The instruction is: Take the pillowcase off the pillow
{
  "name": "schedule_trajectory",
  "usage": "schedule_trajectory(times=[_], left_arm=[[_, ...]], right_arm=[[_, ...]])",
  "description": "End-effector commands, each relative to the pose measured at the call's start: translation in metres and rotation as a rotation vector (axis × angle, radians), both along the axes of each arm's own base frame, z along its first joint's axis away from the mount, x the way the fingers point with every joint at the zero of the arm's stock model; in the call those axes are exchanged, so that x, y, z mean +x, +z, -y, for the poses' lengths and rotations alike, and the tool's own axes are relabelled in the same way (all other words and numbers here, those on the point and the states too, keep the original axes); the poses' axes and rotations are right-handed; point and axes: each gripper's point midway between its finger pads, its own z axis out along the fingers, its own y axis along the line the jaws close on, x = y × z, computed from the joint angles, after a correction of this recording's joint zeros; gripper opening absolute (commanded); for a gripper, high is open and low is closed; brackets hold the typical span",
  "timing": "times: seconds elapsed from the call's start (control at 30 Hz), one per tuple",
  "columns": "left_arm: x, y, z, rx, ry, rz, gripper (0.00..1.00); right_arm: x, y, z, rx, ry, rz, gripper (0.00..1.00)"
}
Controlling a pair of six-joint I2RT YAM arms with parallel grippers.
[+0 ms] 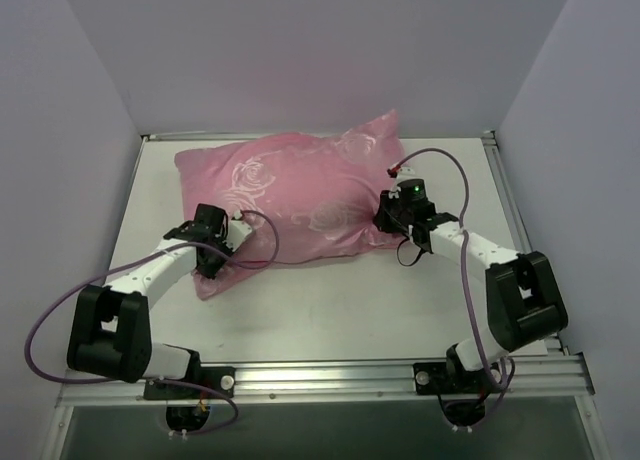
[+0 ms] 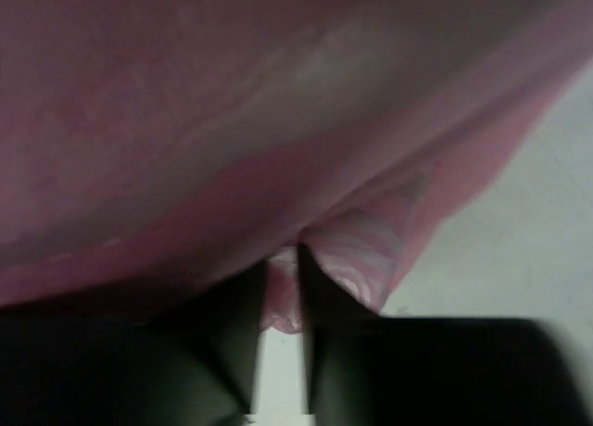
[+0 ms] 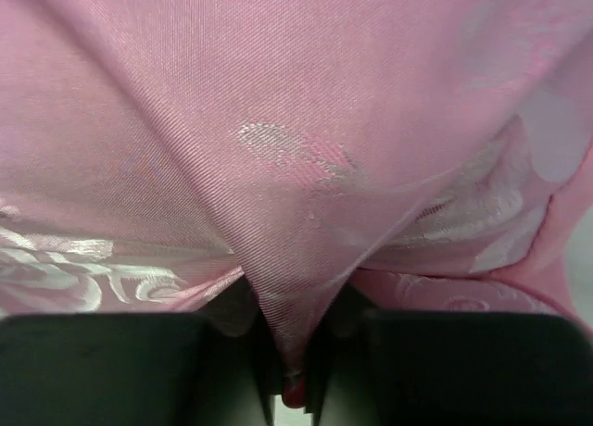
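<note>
The left pincer (image 2: 281,319) is clenched on a fold at the near-left corner of the shiny pink, rose-patterned fabric pillowcase (image 1: 300,195). The right pincer (image 3: 292,375) grips a pleat at its right end. It lies plump across the white worktop's (image 1: 330,310) far half.

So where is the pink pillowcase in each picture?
Top external: the pillowcase lies across the middle of the table, toward the back.
Left wrist: it fills the top and left, pinched in the left end effector.
Right wrist: it fills nearly everything, pinched in the right end effector.
Shared landmark: its pale rose patterns.
</note>
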Motion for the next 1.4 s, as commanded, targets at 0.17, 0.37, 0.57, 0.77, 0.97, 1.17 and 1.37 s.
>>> schedule_trajectory(times=[0.17,0.37,0.57,0.77,0.97,1.17,1.37], left_arm=[[0.083,0.056,-0.033,0.095,0.187,0.366,0.02],[0.073,0.181,-0.053,-0.042,0.248,0.586,0.02],[0.033,0.358,-0.079,-0.036,0.297,0.834,0.02],[0.016,0.444,-0.062,-0.127,0.227,0.95,0.09],[0.053,0.412,0.011,-0.418,-0.052,0.725,0.94],[0.052,0.348,0.085,-0.468,-0.267,0.488,0.94],[0.094,0.269,0.1,-0.303,-0.262,0.452,0.94]], right_arm=[[-0.021,0.105,-0.019,0.069,0.132,0.146,0.0],[-0.087,0.21,-0.09,0.127,0.47,0.241,0.0],[-0.199,0.381,-0.175,0.655,0.848,0.365,0.0],[-0.196,0.452,-0.178,1.163,0.709,0.336,0.0],[-0.013,0.433,-0.148,1.327,0.206,0.268,0.0],[0.138,0.264,-0.079,1.475,-0.307,0.05,0.0],[0.159,0.138,-0.046,1.297,-0.461,-0.035,0.0]])
